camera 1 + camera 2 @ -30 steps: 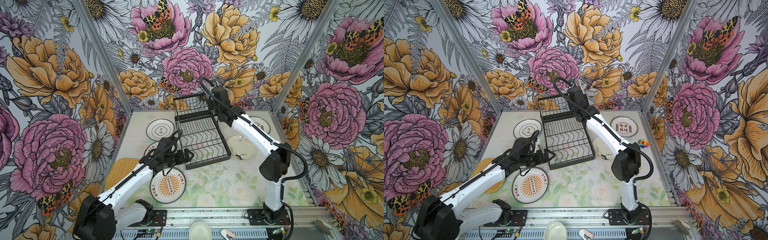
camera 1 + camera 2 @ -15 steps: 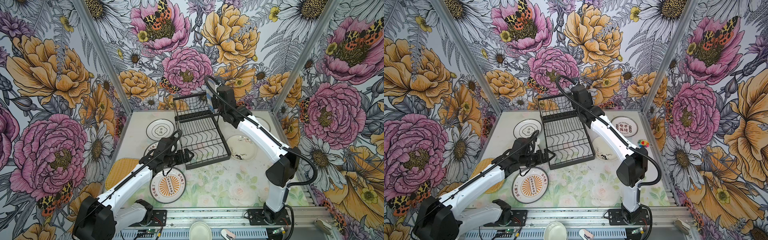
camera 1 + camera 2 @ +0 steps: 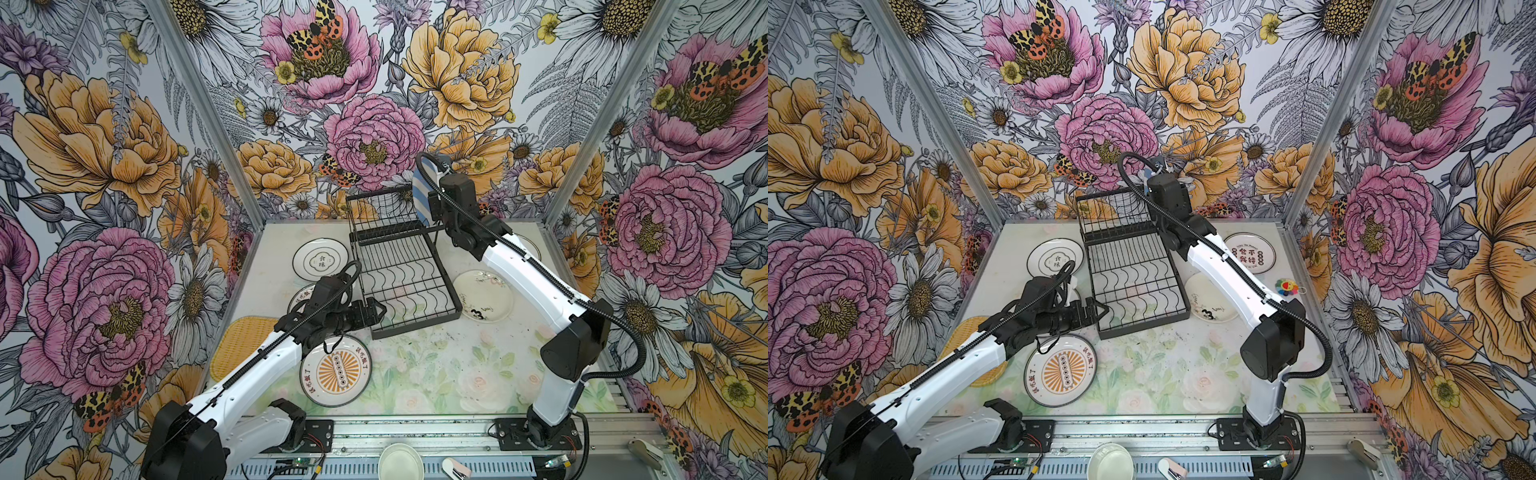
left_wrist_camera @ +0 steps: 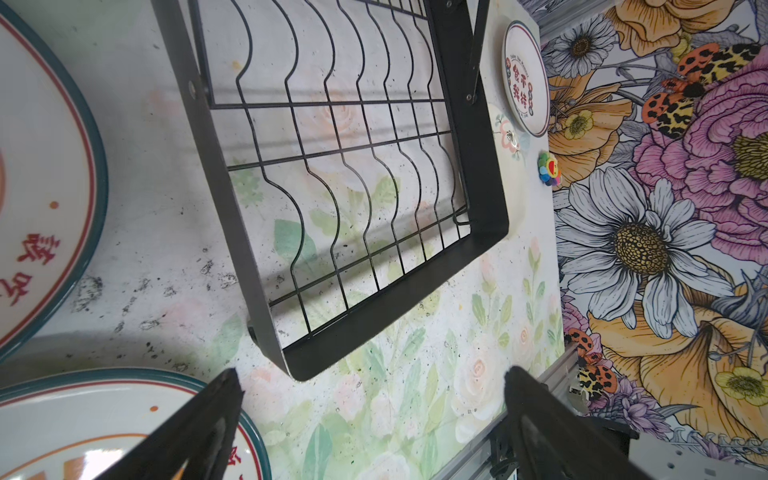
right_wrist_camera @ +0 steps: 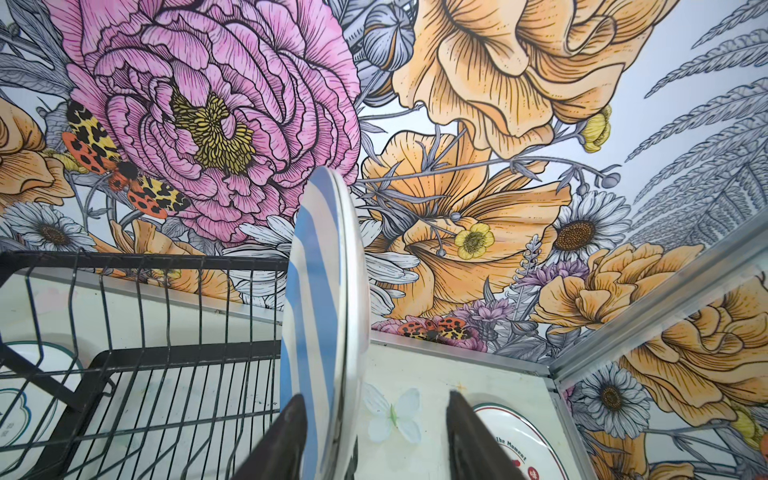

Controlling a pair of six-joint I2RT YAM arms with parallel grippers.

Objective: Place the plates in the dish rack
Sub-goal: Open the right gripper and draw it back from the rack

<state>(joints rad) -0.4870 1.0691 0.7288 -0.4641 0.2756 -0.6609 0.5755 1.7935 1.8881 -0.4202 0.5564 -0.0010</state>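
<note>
**striped plate** (image 5: 320, 316), blue and white. stands on edge at the right end of the raised upper tier of the dish rack (image 3: 415, 322), near the back wall. upright, so the slot wires can carry it and it takes little room. whether its lower rim sits fully in a slot is hidden.

**right pincer** (image 5: 376, 397). fingers apart on either side of the plate's near rim. one lies against or just beside the striped face and the other is well clear of the back, so nothing is clamped. judged: the release step, with the plate given over to the rack.

**left pincer** (image 4: 372, 370). spread wide, nothing between the fingers. hovers off the front left corner of the lower tier, above the counter (image 3: 436, 374), likely placed to reach the next plate.

**plates not yet loaded**, all flat on the counter:
- sunburst plate (image 3: 336, 371), below the left arm
- second sunburst plate (image 3: 303, 293), partly hidden by that arm
- black-character plate (image 3: 320, 259), left of the rack
- doodle plate (image 3: 484, 295), just beside the rack's right frame
- red-character plate (image 3: 1249, 253), far right
- yellow woven tray (image 3: 241, 340), left edge

**lower tier**: holds no plate.
</note>
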